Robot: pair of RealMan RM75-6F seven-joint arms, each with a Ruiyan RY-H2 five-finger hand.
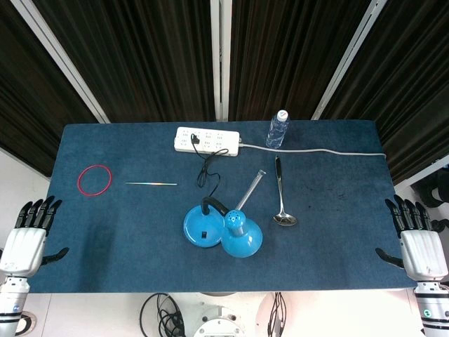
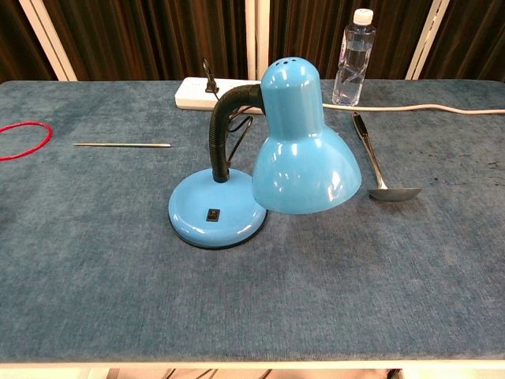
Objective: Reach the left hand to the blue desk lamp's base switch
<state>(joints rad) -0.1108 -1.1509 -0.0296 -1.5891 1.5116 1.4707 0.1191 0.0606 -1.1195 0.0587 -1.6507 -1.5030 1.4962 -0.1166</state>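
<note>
Left hand [image 1: 27, 235] open, empty, at desk [image 1: 105, 274] edge; base switch [image 2: 212, 214] well right of it. Risk: overshooting, shoving lamp base [image 2: 197, 209], snagging cord [image 1: 208, 168].

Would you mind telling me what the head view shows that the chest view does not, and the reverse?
Only the head view shows the left hand and right hand, both open at the near table corners, far from the lamp; it also shows the full red ring. Only the chest view shows the lamp's gooseneck from the side and the base switch facing the camera. Both share the blue desk lamp, power strip, water bottle, ladle and thin rod.
</note>
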